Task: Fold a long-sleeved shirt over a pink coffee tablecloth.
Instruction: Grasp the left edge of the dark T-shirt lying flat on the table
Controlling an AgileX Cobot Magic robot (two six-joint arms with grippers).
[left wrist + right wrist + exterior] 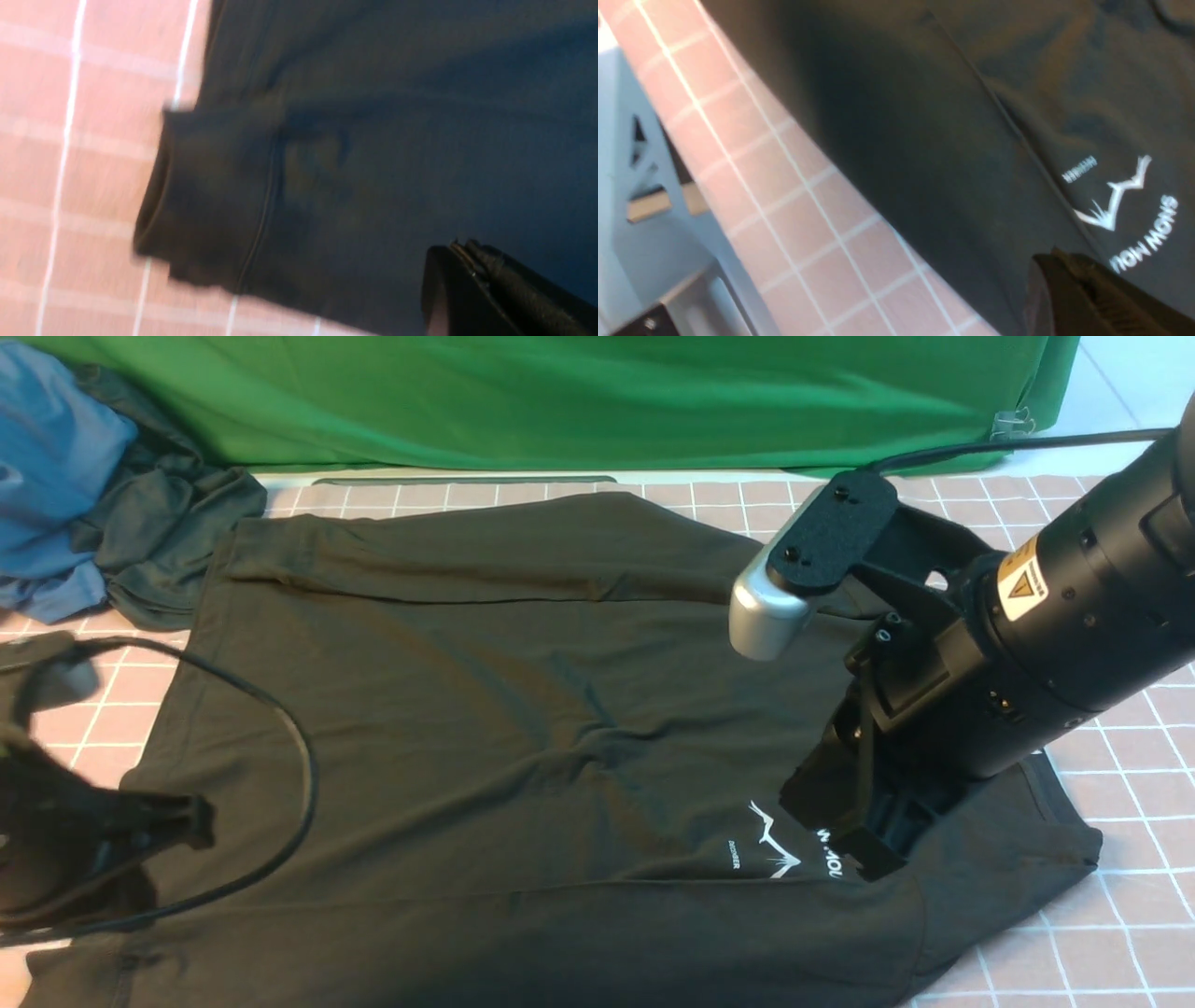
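The black long-sleeved shirt lies spread flat on the pink coffee tablecloth, and its white mountain print faces up. A sleeve is folded across the near edge. My right gripper points down at the chest beside the lettering. In the right wrist view its tips are pressed together with no cloth between them. My left gripper is blurred at the shirt's left edge. In the left wrist view its fingers are shut and empty over the black cloth, near a sleeve cuff.
A bright green cloth hangs across the back. A blue garment and a dark grey-green one are bunched at the back left. A black cable loops over the shirt's left part. The table's front edge and a grey frame show in the right wrist view.
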